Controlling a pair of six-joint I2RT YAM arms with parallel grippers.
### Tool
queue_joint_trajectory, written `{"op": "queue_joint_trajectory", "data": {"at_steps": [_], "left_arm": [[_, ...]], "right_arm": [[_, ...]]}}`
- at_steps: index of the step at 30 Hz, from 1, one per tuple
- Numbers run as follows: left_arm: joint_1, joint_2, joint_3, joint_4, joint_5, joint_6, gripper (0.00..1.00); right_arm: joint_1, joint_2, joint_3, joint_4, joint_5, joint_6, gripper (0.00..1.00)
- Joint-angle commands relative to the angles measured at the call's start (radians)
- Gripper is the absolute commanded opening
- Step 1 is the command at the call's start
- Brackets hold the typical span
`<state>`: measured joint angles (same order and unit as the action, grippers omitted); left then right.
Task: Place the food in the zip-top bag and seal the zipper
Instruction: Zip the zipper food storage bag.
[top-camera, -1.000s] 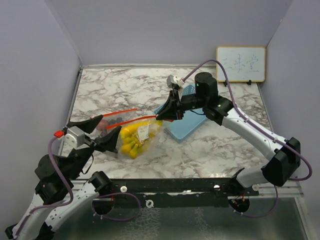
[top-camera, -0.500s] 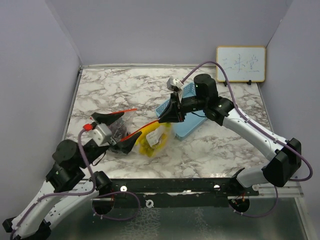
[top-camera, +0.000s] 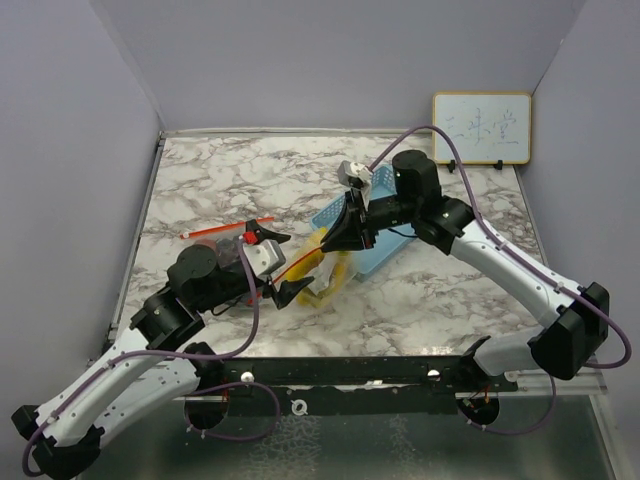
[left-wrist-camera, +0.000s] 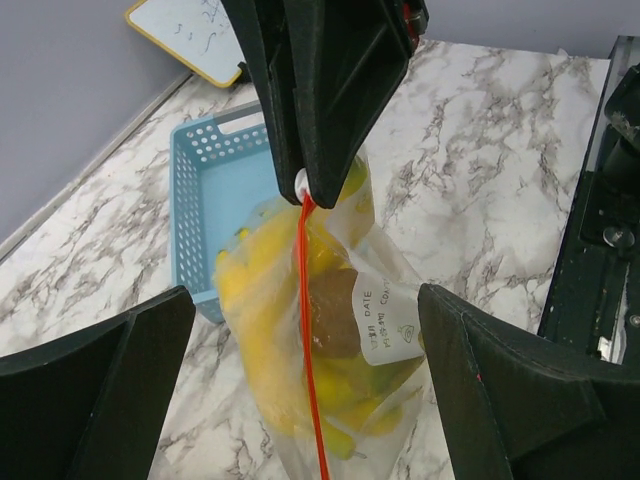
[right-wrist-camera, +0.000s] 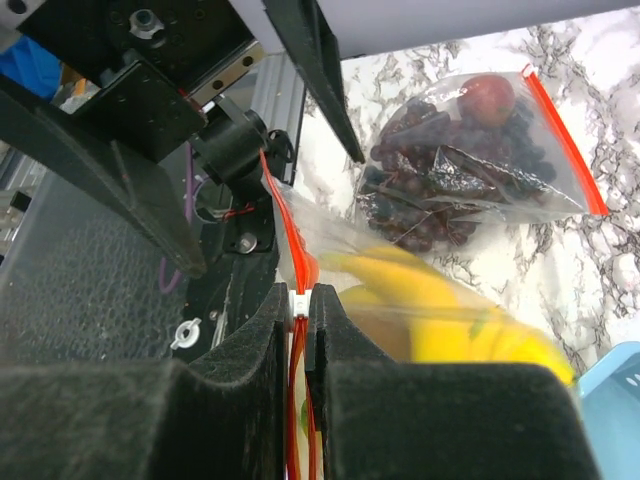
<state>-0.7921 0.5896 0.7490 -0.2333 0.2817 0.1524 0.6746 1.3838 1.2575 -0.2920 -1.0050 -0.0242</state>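
A clear zip-top bag with an orange-red zipper holds the yellow bananas and hangs over the marble table. My right gripper is shut on its white slider at the top corner. My left gripper is open, and its jaws stand on both sides of the hanging bag without touching it. A second zip-top bag lies flat with the dark purple grapes and the small red fruit inside. No magenta vegetable shows.
The blue mesh basket lies just behind the hanging bag, under my right arm, and also shows in the left wrist view. A whiteboard leans on the back right wall. The black frame rail runs along the table's near edge.
My left arm has swung right, away from the grape bag, and now straddles the banana bag. My right gripper still holds the bag's zipper end, so the bag still hangs from it.
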Motion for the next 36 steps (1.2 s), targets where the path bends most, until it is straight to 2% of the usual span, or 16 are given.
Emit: {"op": "queue_joint_trajectory", "data": {"at_steps": [1, 5, 9, 10, 11, 12, 14, 19, 25, 33, 34, 35, 36], "left_arm": [[0.003, 0.024, -0.003, 0.022, 0.017, 0.014, 0.93], [0.003, 0.056, -0.002, 0.038, 0.037, 0.001, 0.72], [0.002, 0.097, -0.003, 0.055, 0.018, -0.025, 0.71], [0.003, 0.107, 0.001, 0.054, 0.024, -0.027, 0.67], [0.003, 0.115, 0.006, 0.054, 0.034, -0.026, 0.56], [0.003, 0.124, 0.013, 0.049, 0.041, -0.026, 0.41], [0.004, 0.142, 0.031, 0.038, 0.038, -0.034, 0.01], [0.003, 0.145, 0.113, -0.067, -0.045, -0.046, 0.00], [0.003, 0.011, 0.111, -0.115, -0.210, -0.050, 0.00], [0.004, -0.047, 0.106, -0.167, -0.249, -0.053, 0.00], [0.003, -0.048, 0.099, -0.156, -0.244, -0.057, 0.00], [0.003, -0.048, 0.091, -0.144, -0.240, -0.060, 0.00], [0.004, -0.047, 0.081, -0.129, -0.238, -0.064, 0.00]], "right_arm": [[0.002, -0.071, -0.014, 0.026, -0.083, -0.022, 0.02], [0.002, -0.084, -0.018, 0.030, -0.083, -0.019, 0.02], [0.002, -0.085, -0.018, 0.031, -0.097, -0.014, 0.02], [0.002, -0.085, -0.018, 0.031, -0.098, -0.014, 0.02], [0.002, -0.087, -0.019, 0.032, -0.097, -0.013, 0.02], [0.002, -0.089, -0.021, 0.033, -0.095, -0.013, 0.03], [0.002, -0.092, -0.023, 0.036, -0.084, -0.011, 0.02], [0.002, -0.111, -0.027, 0.000, -0.004, -0.038, 0.02], [0.000, -0.145, -0.036, -0.047, 0.092, -0.082, 0.02], [0.000, -0.158, -0.054, -0.062, 0.197, -0.088, 0.03], [0.000, -0.155, -0.052, -0.054, 0.195, -0.079, 0.04], [0.000, -0.152, -0.050, -0.043, 0.203, -0.062, 0.14], [0.000, -0.153, -0.049, -0.027, 0.226, -0.042, 0.29]]}}
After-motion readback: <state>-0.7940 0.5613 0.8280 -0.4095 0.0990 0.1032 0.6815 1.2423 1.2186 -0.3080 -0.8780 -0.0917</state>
